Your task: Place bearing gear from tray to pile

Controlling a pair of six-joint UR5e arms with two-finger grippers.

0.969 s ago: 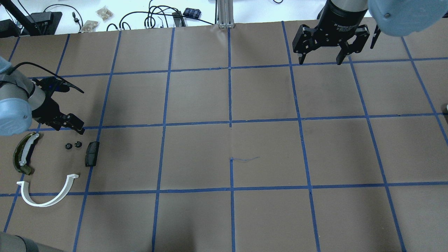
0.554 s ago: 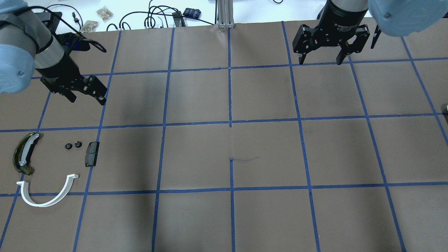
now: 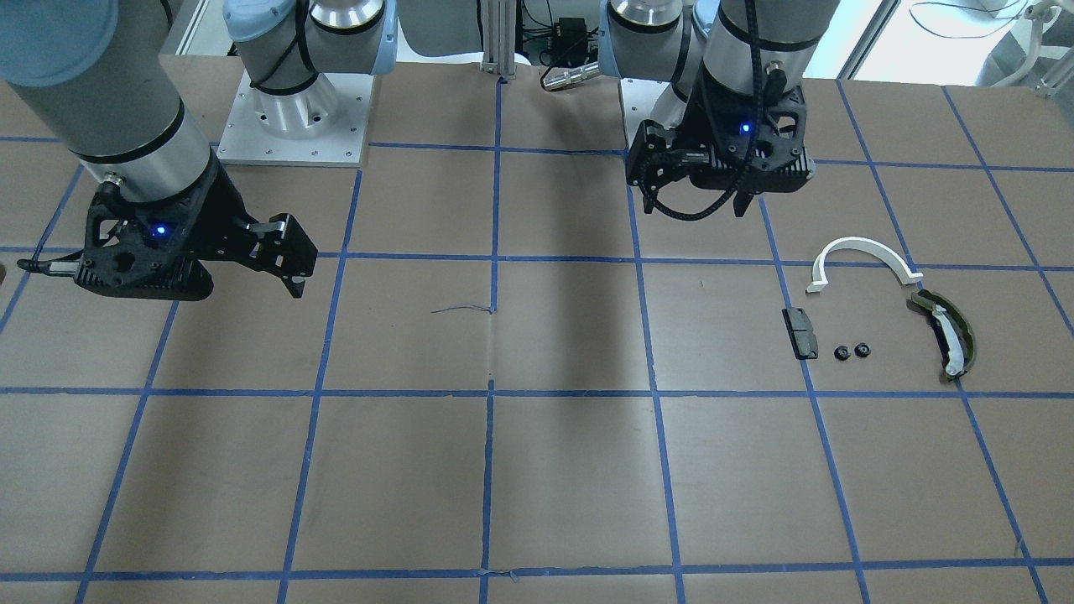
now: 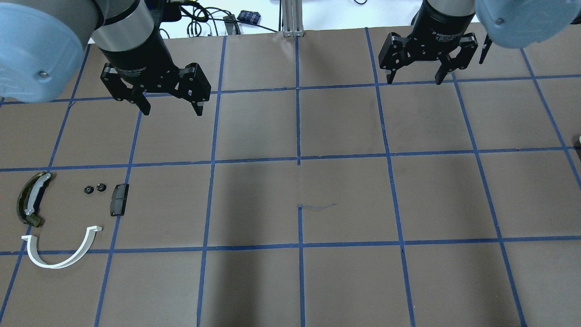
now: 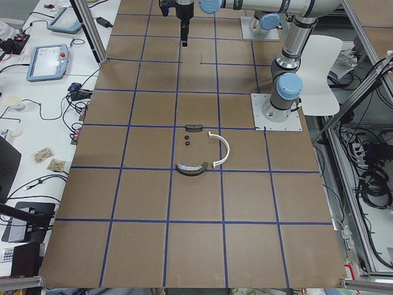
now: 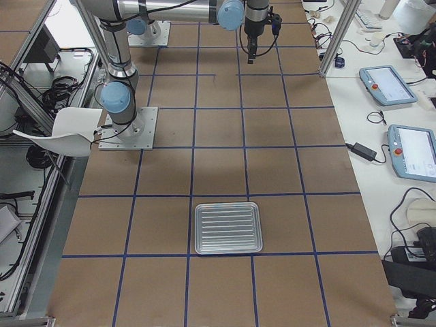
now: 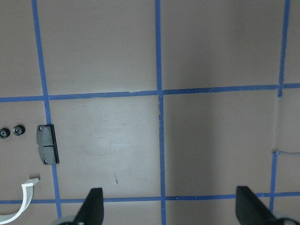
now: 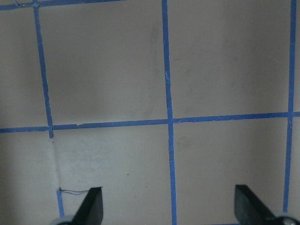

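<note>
The pile lies at the table's left: a white half-ring arc (image 4: 59, 256), an olive-green curved piece (image 4: 28, 200), a black block (image 4: 119, 200) and two small black bearing gears (image 4: 89, 190) (image 4: 101, 186) between them. The block (image 7: 48, 144) and both gears (image 7: 18, 130) also show in the left wrist view. My left gripper (image 4: 171, 109) is open and empty, high and right of the pile. My right gripper (image 4: 415, 81) is open and empty at the far right. The silver tray (image 6: 228, 227) shows only in the exterior right view, with nothing visible in it.
Brown paper with a blue tape grid covers the table (image 4: 299, 181). Cables and small bags (image 4: 135, 17) lie beyond the far edge. The robot bases (image 3: 294, 117) stand at the near side. The pile also shows in the front-facing view (image 3: 847, 351).
My left gripper has risen from just beside the gears and moved far and to the right, away from the pile, still open and empty. The pile and my right gripper have not moved.
</note>
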